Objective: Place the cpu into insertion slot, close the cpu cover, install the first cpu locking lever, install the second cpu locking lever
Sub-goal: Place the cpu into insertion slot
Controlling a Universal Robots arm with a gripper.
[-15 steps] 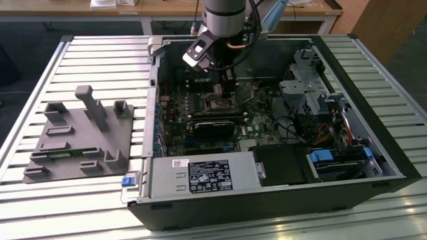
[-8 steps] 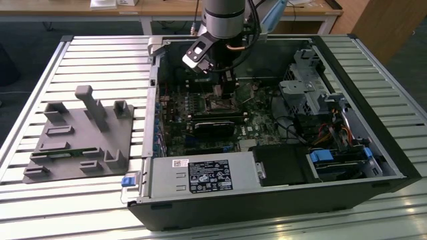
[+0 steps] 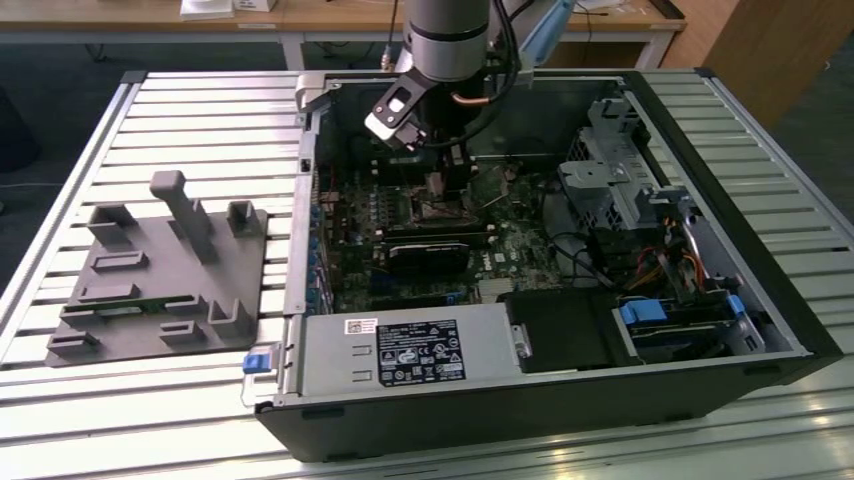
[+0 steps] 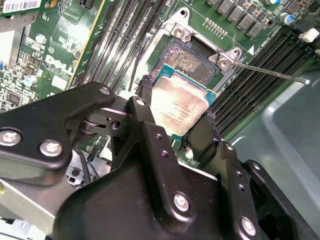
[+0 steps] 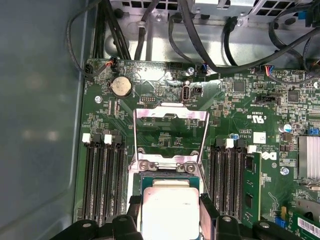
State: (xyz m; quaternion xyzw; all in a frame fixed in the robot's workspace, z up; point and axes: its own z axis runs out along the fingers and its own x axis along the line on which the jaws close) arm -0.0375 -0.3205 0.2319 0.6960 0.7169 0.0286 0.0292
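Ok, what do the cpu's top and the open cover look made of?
The cpu: matte grey metal lid by its soft sheen, on a thin green board edge. The cover: thin bare silvery metal, likely steel, by its bright reflections.

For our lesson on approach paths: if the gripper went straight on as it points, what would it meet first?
Most likely the insertion slot, which lies open beyond the cpu held in the gripper; the cpu cover stands raised. How far off is unclear.
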